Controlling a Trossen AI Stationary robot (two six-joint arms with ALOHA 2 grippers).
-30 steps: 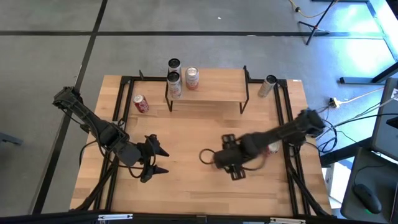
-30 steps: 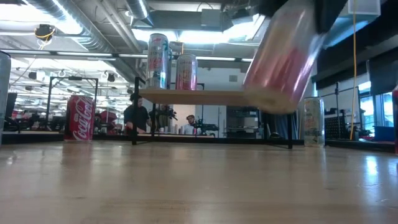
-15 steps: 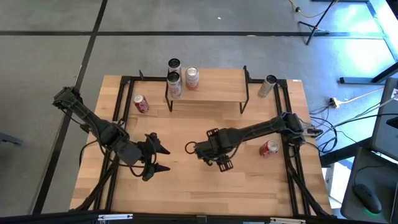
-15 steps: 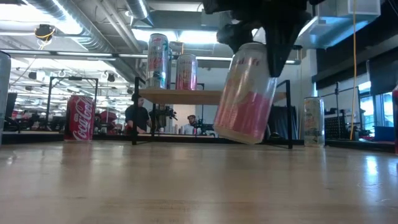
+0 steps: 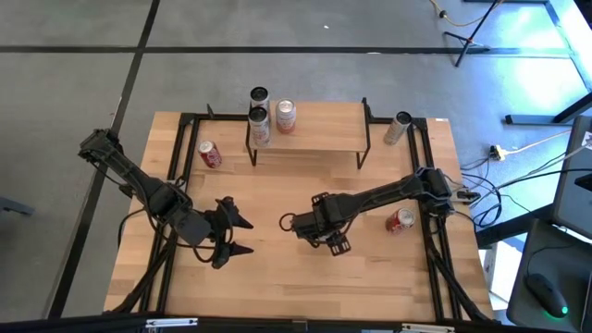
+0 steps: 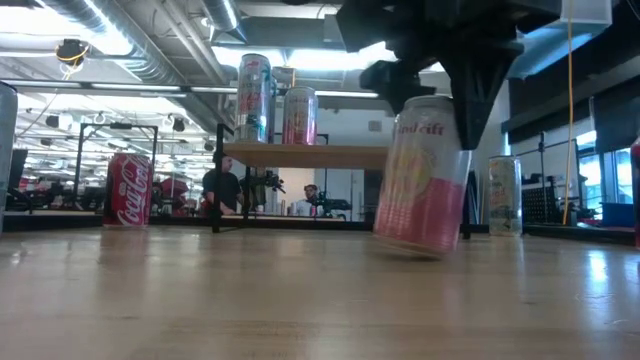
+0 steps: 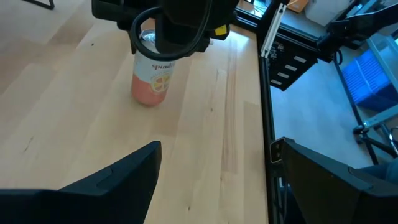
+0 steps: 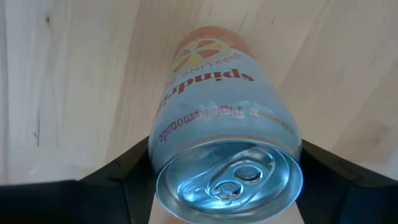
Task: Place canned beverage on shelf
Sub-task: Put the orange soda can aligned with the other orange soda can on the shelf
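At the bench [image 5: 277, 287] middle, your right gripper [image 6: 440, 105] holds the pink can [image 6: 420, 175] by its top, nearly upright, bottom just touching the wood. The shelf [image 5: 310, 134] lies straight beyond it; the left gripper [image 5: 231, 239] waits open.

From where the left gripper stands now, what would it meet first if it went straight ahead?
Most likely the pink can that the right gripper holds from above. It stands ahead on bare table, though a little off the middle, so the left gripper might pass beside it.
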